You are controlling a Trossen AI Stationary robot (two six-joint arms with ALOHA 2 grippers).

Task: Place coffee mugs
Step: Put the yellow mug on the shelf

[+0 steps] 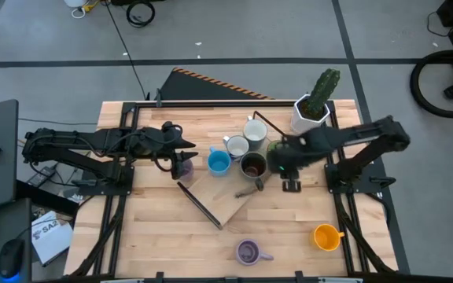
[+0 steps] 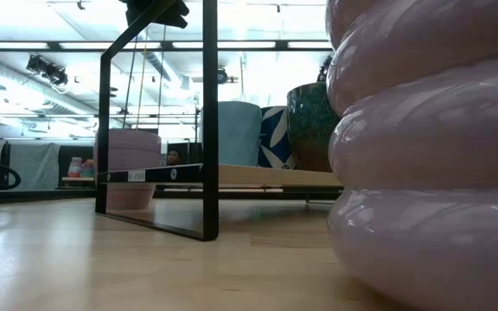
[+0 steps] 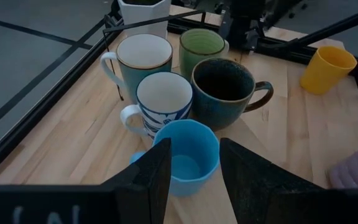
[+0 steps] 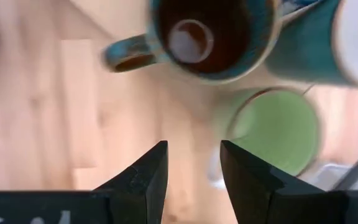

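In the high view a cluster of mugs stands on a pale wooden board: blue mug, white-and-blue mug, white mug, dark brown mug and green mug. My left gripper is open just left of the blue mug, touching nothing. My right gripper is open in the air, looking down on the green mug and the dark brown mug. One lavender mug sits under my left gripper. Another lavender mug and the orange mug stand near the near edge.
A white hexagonal cactus pot stands at the far right behind the mugs. A thin black frame rises from the board's left edge. Bare wooden table lies on the near left. The near lavender mug fills the right of the low view.
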